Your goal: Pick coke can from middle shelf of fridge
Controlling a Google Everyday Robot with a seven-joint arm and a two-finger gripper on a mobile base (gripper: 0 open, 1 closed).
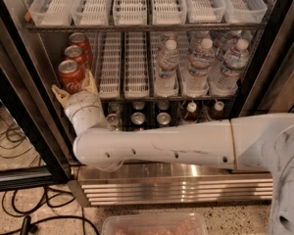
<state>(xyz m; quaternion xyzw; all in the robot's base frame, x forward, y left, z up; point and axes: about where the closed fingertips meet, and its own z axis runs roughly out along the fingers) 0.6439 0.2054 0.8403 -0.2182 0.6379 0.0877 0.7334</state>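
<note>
Cables [19,214] trail over the floor at far left, beside the black door frame of the fridge [20,106]. Now the left lane of the middle shelf [137,98]: three red cans in a row, front to back, and the front coke can [68,71] is the one in play. The gripper [73,82] is right in front of it, fingers spread wide, one tan fingertip [57,91] left of the can and the other to its right. I can't tell whether they touch it. Moving along, two clear lane trays [123,65] have nothing in them, then come the water bottles [201,62]. On the rack below are dark cans [138,117] and bottles [190,110]. The white arm [186,143] reaches in from the right, across the ribbed steel base panel [176,190].
</note>
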